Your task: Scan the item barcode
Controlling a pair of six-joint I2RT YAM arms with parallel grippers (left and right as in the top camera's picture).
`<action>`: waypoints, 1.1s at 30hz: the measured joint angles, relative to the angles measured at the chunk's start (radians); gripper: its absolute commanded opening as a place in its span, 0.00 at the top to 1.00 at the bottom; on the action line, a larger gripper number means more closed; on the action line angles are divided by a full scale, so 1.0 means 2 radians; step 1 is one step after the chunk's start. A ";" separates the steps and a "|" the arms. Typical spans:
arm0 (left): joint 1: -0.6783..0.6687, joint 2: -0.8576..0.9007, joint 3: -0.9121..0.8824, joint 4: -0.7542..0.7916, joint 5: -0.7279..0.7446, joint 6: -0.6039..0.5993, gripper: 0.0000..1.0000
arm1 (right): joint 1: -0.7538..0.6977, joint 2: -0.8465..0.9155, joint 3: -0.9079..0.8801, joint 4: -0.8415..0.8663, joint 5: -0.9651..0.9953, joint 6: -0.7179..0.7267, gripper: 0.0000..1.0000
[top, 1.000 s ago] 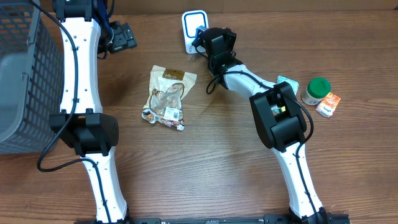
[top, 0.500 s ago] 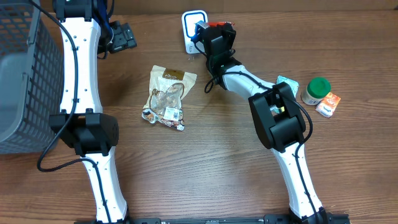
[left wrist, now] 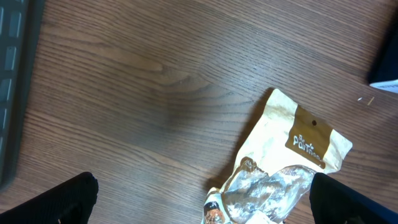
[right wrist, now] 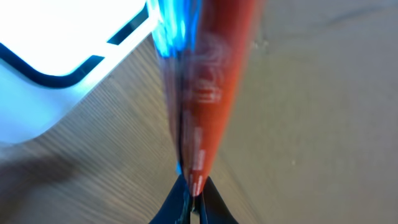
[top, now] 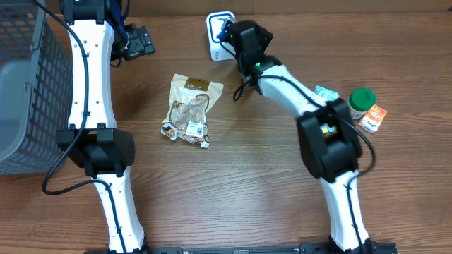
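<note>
Fingers point(right wrist: 174, 210) of the right gripper point(right wrist: 193, 198) are finishing clamping the red-and-blue packet point(right wrist: 211, 93), lifting it beside the scanner point(right wrist: 56, 56) at ten o'clock, while the left gripper point(left wrist: 208, 202) is staying spread apart.

- Table point(top: 233, 190): brown wood, with darker grain lines running across it.
- Basket point(top: 21, 85): grey, in a grid of small square openings.
- Scanner point(top: 217, 32): white, with a blue border round its face.
- Snack bag point(top: 189, 109): cream top with a brown label and pale lettering. The lower part is clear and silvery, with mixed colours along the bottom edge.
- Flat packet point(right wrist: 205, 87): red-orange on one side, bright blue on the other, with blurred white print.
- Jar point(top: 359, 102): green lid, whitish body.
- Small box point(top: 373, 118): orange with white patches.
- Pouch point(top: 326, 92): teal.
- Left arm point(top: 88, 63) and right arm point(top: 289, 88): white shells, black joints.
</note>
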 measured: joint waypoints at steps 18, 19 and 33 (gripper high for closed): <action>0.000 0.000 0.000 0.000 0.000 0.000 0.00 | -0.081 -0.172 0.005 -0.563 -0.212 0.216 0.94; 0.000 0.000 0.000 0.000 0.000 0.000 0.00 | -0.092 -0.172 0.005 -0.583 -0.215 0.228 0.95; 0.000 0.000 0.000 0.000 0.000 0.000 0.00 | -0.160 -0.172 0.003 -0.498 -0.372 0.291 0.67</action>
